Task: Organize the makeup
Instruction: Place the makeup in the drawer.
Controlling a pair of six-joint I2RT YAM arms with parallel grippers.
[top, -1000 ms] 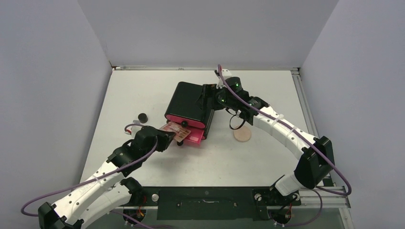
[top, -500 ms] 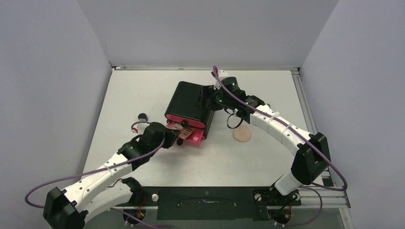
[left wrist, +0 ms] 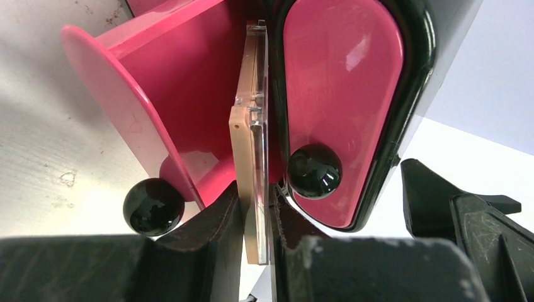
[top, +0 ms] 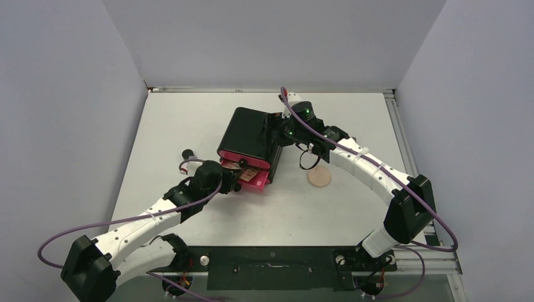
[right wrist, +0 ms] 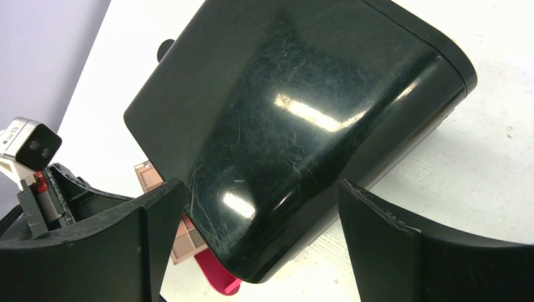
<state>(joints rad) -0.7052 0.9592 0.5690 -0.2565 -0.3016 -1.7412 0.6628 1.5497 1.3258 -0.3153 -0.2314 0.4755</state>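
Observation:
My left gripper (top: pixel 237 175) is shut on the square eyeshadow palette (top: pixel 242 171) and holds it half inside the open pink drawer (top: pixel 255 181) of the black cabinet (top: pixel 247 135). In the left wrist view the palette (left wrist: pixel 254 138) stands edge-on between my fingers (left wrist: pixel 220 217), beside the drawer wall (left wrist: pixel 145 107). My right gripper (top: pixel 275 134) is open and straddles the cabinet's far right side (right wrist: pixel 302 113); the palette (right wrist: pixel 184 241) shows below it. A round peach disc (top: pixel 319 177) lies right of the cabinet. A small black jar (top: pixel 187 153) sits left of it.
The upper pink drawer front (left wrist: pixel 343 88) is closed, with its black knob (left wrist: pixel 313 171) right beside my left fingers. The open drawer's knob (left wrist: pixel 153 206) is at the lower left. The right arm's black cable (top: pixel 352 148) loops over the table behind the disc.
My left arm has stretched forward and pushed the palette further into the open drawer. My right gripper has held still at the cabinet.

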